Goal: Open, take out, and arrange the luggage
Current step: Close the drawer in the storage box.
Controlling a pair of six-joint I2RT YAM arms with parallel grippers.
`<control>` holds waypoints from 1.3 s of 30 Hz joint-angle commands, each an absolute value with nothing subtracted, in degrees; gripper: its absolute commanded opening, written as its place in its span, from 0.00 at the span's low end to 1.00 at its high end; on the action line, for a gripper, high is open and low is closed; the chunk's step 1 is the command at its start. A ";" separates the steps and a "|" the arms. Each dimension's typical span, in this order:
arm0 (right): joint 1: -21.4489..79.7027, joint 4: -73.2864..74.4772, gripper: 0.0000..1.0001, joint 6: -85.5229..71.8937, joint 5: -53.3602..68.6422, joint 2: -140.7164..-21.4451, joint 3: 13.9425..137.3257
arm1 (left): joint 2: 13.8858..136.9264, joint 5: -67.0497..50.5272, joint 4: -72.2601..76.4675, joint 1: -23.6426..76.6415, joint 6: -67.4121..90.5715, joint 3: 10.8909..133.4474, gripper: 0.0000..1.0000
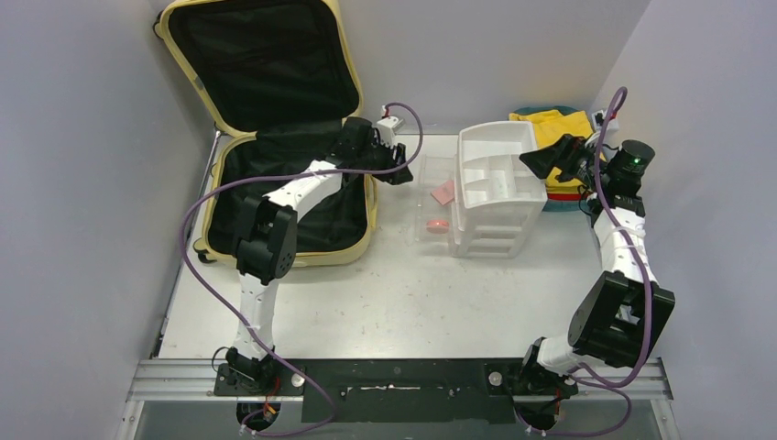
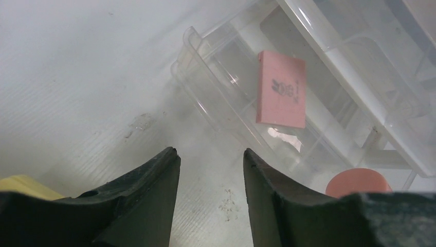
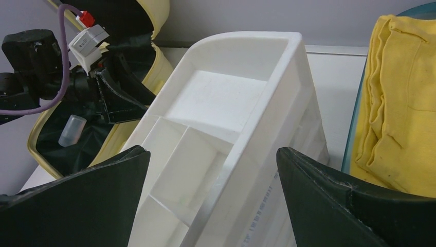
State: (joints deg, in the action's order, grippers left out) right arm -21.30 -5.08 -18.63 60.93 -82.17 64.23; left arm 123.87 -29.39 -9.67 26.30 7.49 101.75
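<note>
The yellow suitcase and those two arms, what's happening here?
Two robot arms are working at the drawers beside the luggage, which lies open on the table's left with its lid propped up. The left gripper, open, hovers beside a clear drawer holding a pink card. The right gripper, jaws wide, straddles a corner of the white drawer organizer. A yellow cloth lies in the teal tray.

Illegible dark print on the pink card (image 2: 280,88)

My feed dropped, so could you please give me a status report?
Left gripper open, empty, beside luggage. Right gripper open at white organizer. Luggage lid up; small cup inside.
</note>
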 commanded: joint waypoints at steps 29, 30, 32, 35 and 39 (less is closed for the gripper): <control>-15.77 -13.71 1.00 -21.55 66.84 -86.65 62.50 | 133.35 -37.38 -2.87 35.28 16.15 113.33 0.20; -15.47 -13.71 1.00 -21.47 66.86 -86.66 62.49 | 133.78 -37.29 -2.74 35.59 16.35 113.89 0.20; -15.09 -13.69 1.00 -21.52 66.89 -86.73 62.49 | 134.61 -37.27 -2.44 36.02 16.89 114.80 0.21; -14.53 -13.71 1.00 -21.52 66.92 -86.83 62.34 | 135.87 -37.28 -1.80 36.37 17.91 116.08 0.21; -14.39 -13.80 1.00 -21.62 66.89 -86.86 62.22 | 136.44 -37.01 -1.72 36.43 18.44 116.72 0.22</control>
State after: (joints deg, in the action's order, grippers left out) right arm -16.45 -12.38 -21.50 63.48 -86.72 62.87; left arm 135.61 -35.38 -6.15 35.40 16.58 113.16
